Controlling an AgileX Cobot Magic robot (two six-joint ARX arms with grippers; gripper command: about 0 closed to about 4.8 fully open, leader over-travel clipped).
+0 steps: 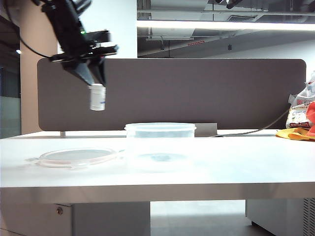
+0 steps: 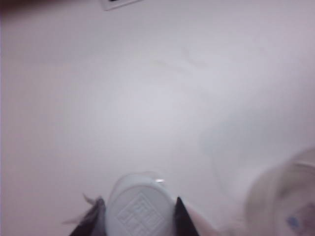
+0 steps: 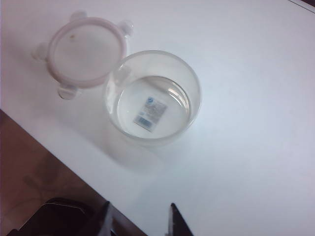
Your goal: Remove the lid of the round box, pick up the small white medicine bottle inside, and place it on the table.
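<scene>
no legible text, label in the round box (image 3: 151, 114) too small to read

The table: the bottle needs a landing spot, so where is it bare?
The table is bare right of the round box. Left is crowded: the lid lies beside the box, below the left gripper holding the small white medicine bottle.

Bare table (image 1: 236, 167) right of round box (image 1: 160, 145)
</scene>
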